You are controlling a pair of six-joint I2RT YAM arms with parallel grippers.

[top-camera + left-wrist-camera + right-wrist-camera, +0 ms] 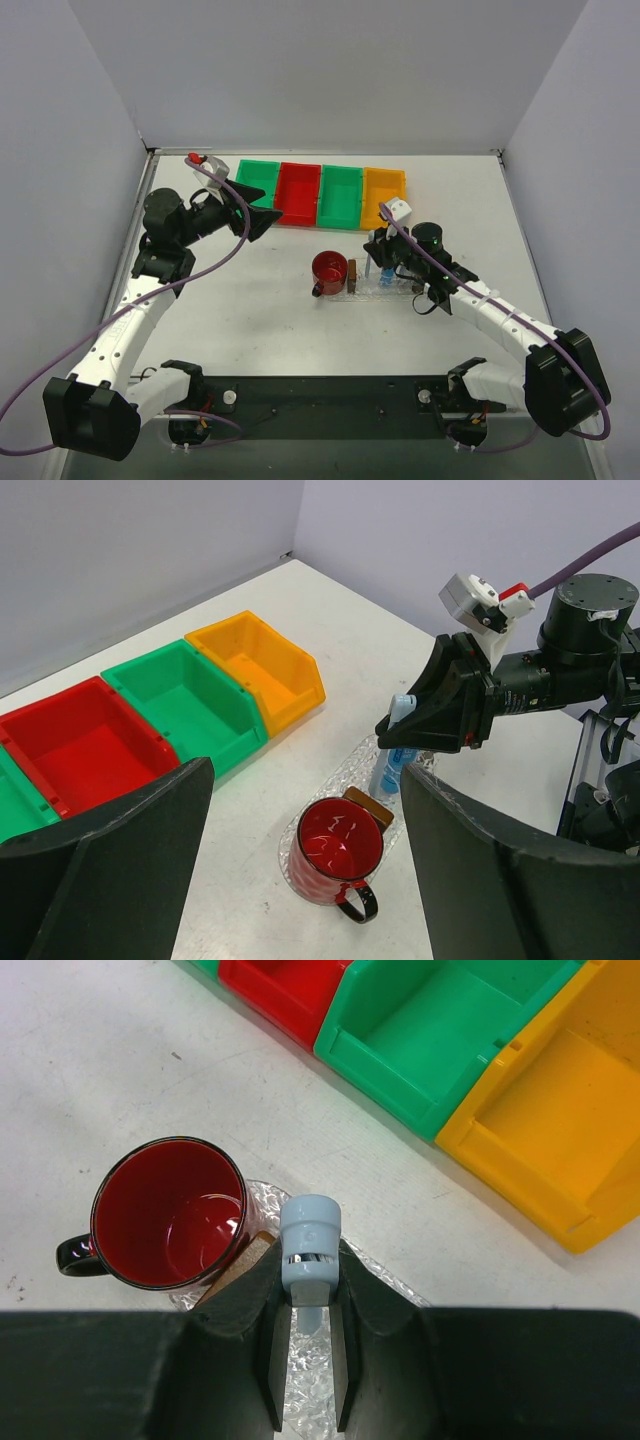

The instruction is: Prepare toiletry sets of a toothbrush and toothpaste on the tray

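My right gripper [383, 258] is shut on a toothbrush with a pale blue handle end and holds it upright over the tray [390, 288]. In the left wrist view the toothbrush looks thin and pale, its lower end next to the tray's brown block [369, 805]. The right gripper [310, 1282] clamps the toothbrush just under its upper end. My left gripper [264, 222] is open and empty, raised near the bins, looking down at the scene [305, 780].
A red cup [328, 270] stands on the clear bubbly mat [340, 775], touching the tray's left block. A row of bins stands at the back: green [258, 180], red [299, 192], green [340, 195] and orange [384, 195].
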